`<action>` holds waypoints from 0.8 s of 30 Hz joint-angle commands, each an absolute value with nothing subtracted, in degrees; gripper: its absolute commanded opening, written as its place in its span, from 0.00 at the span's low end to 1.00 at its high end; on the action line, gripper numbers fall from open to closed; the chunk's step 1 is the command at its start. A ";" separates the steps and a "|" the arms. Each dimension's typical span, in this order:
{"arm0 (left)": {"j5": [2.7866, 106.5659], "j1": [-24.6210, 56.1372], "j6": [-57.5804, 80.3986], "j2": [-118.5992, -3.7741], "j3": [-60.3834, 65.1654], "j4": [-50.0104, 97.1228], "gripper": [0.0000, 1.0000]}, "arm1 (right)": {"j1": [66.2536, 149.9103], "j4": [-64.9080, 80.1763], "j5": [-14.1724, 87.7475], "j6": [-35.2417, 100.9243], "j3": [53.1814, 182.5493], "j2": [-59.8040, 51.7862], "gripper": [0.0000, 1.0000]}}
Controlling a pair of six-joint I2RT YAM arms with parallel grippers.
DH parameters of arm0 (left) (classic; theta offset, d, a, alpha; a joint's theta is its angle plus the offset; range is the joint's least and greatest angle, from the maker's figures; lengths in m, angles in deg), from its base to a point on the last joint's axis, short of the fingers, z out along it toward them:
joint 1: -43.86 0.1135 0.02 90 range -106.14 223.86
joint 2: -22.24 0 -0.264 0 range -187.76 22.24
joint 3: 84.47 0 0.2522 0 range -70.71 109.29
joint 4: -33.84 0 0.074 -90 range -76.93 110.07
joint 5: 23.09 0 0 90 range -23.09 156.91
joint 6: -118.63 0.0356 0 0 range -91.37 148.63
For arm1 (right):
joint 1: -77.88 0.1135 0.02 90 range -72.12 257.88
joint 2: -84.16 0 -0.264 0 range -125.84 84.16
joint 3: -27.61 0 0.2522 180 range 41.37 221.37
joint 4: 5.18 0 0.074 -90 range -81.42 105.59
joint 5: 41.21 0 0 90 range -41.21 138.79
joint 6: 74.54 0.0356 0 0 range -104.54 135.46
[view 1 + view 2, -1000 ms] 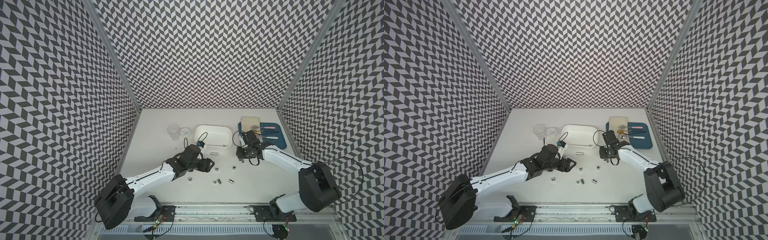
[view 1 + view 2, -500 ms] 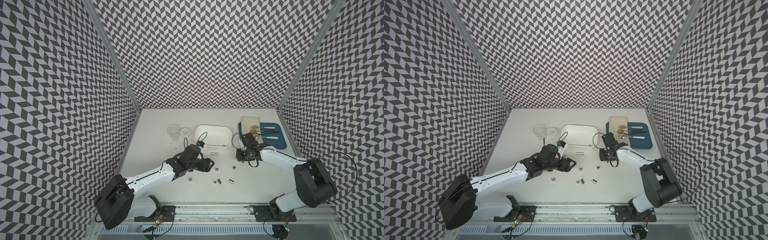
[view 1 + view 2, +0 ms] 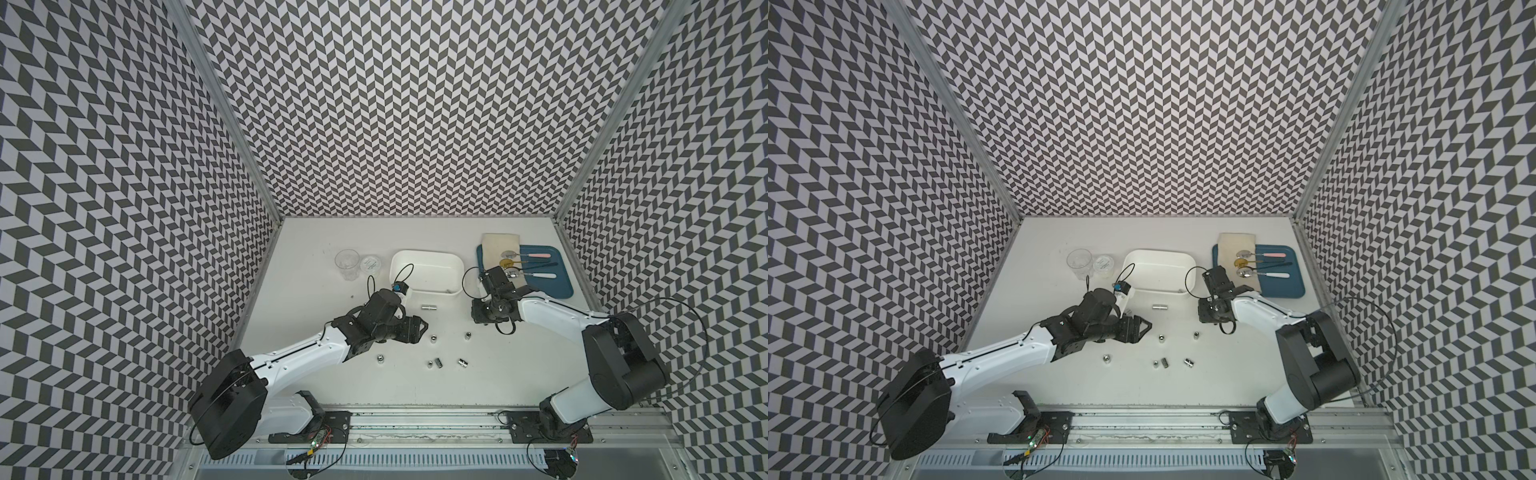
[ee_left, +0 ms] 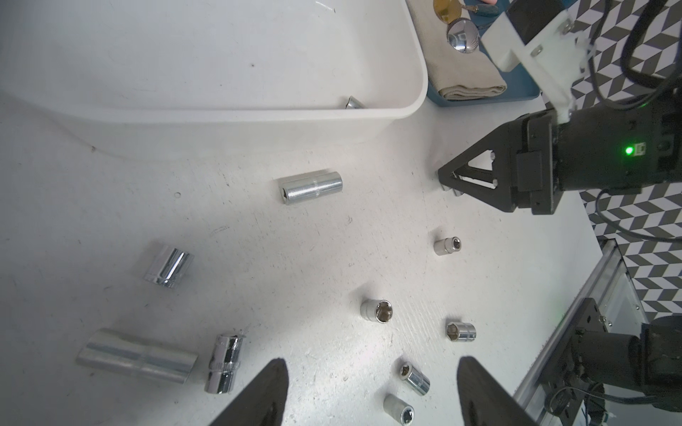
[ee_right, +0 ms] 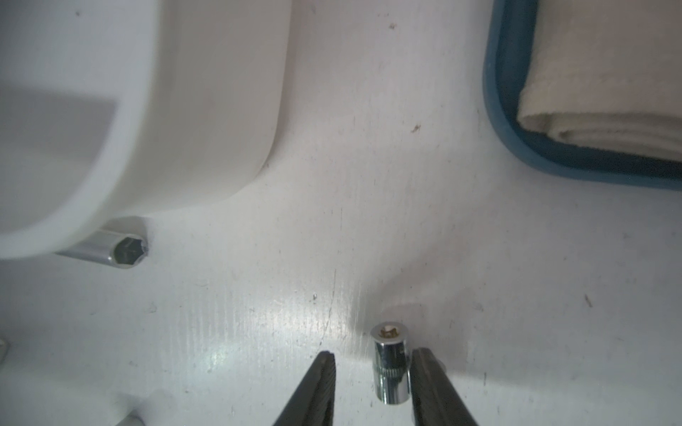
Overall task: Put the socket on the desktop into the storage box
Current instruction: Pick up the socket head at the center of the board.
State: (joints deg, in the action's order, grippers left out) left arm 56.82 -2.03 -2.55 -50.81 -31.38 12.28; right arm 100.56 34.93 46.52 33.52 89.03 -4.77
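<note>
Now, right jaws: narrow, straddling small chrome cylindrical socket [image 5: 391,365] to clamp it;
Left jaws: wide, empty; aside, leaving white plastic storage box [image 3: 428,270] reachable

In both top views: storage box [image 3: 424,252] mid-frame on the desktop [image 3: 307,291], cup [image 3: 347,262] to its left, tray [image 3: 559,286] to its right. On tray: cloth [image 3: 498,249] at left end, spoons [image 3: 536,264] right of it, bowls on cloth. Inside box: one socket [image 4: 353,103]. Just below box: long socket [image 3: 430,308]. Lower centre: small sockets [image 3: 437,363], scattered.
</note>
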 commanded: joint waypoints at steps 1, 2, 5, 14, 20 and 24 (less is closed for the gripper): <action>57.51 -2.29 -2.79 -49.85 -32.12 13.15 0.76 | 100.38 32.76 45.91 33.56 88.56 -5.58 0.38; 57.51 -2.36 -2.76 -49.84 -32.18 13.13 0.76 | 100.46 32.71 45.82 33.53 88.57 -5.67 0.37; 57.55 -2.31 -2.92 -49.90 -32.21 13.23 0.76 | 100.54 32.76 45.42 33.34 88.66 -6.05 0.34; 57.57 -2.33 -2.76 -50.15 -32.15 13.40 0.76 | 100.91 32.27 45.30 33.30 88.75 -7.62 0.32; 57.57 -2.32 -2.61 -50.17 -32.08 13.40 0.76 | 101.34 32.23 45.42 33.22 89.17 -8.43 0.29; 57.63 -2.32 -2.43 -50.27 -31.81 13.35 0.76 | 101.43 32.32 45.42 33.12 89.19 -8.80 0.27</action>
State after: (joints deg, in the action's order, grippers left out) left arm 57.04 -2.03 -2.57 -50.81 -31.71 12.33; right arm 100.99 33.47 45.37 33.43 89.03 -7.50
